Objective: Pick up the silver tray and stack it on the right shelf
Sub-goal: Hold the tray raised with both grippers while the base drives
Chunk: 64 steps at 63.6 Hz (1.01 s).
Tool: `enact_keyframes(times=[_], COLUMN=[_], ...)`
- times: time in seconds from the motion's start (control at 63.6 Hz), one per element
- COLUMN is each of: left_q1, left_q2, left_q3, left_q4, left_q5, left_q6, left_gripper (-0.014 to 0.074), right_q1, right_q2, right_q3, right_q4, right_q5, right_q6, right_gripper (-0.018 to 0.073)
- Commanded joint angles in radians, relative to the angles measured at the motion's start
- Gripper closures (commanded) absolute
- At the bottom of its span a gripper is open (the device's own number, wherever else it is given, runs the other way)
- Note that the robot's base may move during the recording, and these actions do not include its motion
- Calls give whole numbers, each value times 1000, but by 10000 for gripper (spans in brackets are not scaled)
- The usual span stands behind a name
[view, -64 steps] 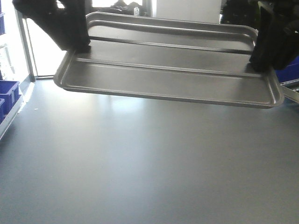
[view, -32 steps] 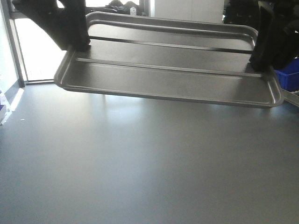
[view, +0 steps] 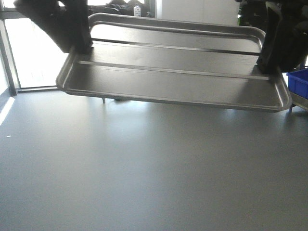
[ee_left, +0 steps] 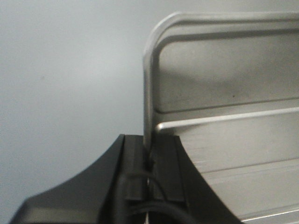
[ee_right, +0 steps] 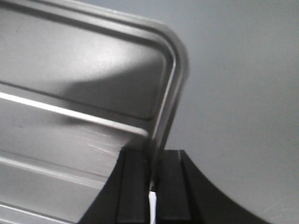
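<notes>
Aloft, silver tray (view: 173,82) over grey floor (view: 144,168), blue bin (view: 298,83) at right.

Your left gripper (ee_left: 148,161) and right gripper (ee_right: 153,170) are matte black with flat, blocky fingers (ee_right: 133,186); a thin black cable (ee_left: 133,175) crosses the left.

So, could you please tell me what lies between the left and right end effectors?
Only the silver tray spans from the left end effector to the right end effector, its ridged floor bare, as the front-facing view shows.
</notes>
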Motion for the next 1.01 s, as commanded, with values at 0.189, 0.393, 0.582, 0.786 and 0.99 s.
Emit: enact_keyframes(times=[0.189, 0.393, 0.582, 0.786, 0.99], left_q1=[-1, -1, -1, -1, -1], left_q2=[-32, -32, -32, -32, -32], left_q3=[-33, -33, -33, -33, -33], left_q4=[43, 41, 41, 35, 37], left_q5=[-30, -30, -30, -30, -32], left_q6=[4, 4, 4, 4, 4], left_gripper=[689, 690, 689, 689, 689], right_q1=[-2, -2, -2, -2, -2], right_q2=[-30, -30, -30, -30, -30], right_q3=[-33, -33, -33, -33, -33], right_q4=[-34, -34, -34, -34, -34], right_q5=[-13, -13, -13, -13, -15], right_q6=[-34, -34, -34, -34, -34], right_gripper=[503, 503, 503, 503, 503])
